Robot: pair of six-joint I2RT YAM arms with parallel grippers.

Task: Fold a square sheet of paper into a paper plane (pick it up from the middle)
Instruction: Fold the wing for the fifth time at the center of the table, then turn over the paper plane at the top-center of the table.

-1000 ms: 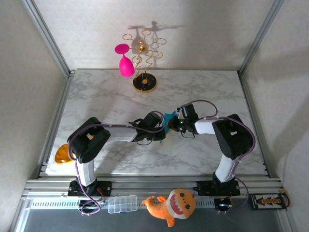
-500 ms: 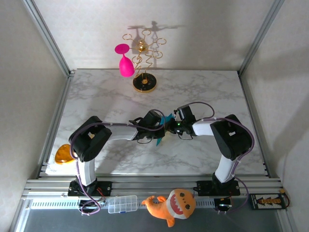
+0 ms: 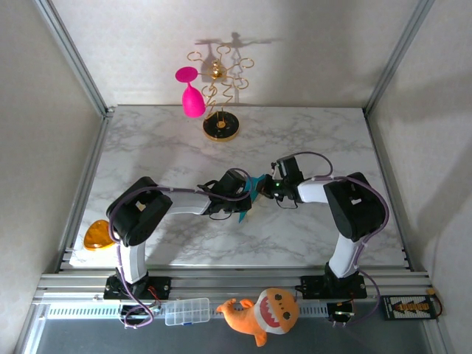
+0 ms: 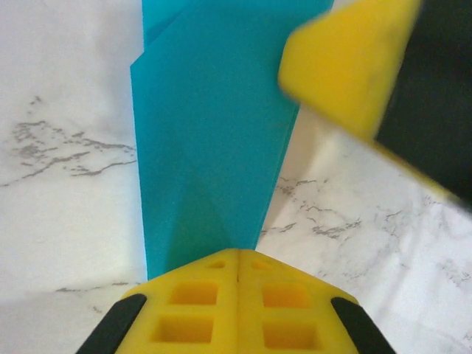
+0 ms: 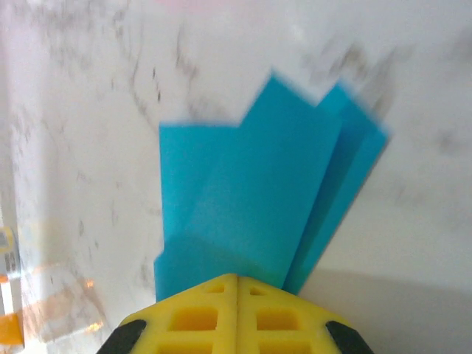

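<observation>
left gripper (image 4: 237, 254) — pinched closed on folded turquoise paper (image 4: 210, 140) | right gripper (image 5: 236, 279) — pinched closed on its other end | paper spans both, over mid marble table (image 3: 310, 140)

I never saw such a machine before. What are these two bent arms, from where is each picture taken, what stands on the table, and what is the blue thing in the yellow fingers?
These are two robot arms bolted at the near edge of a marble table. The wide picture looks down from above and behind them. The two close pictures come from a camera on each wrist, so the yellow shapes at the bottom are that arm's own fingers. The left gripper and the right gripper are both shut on one piece of blue paper, already folded into layers. At the far side a gold stand carries a pink goblet. An orange plush toy lies near the arms' bases, off the marble.
</observation>
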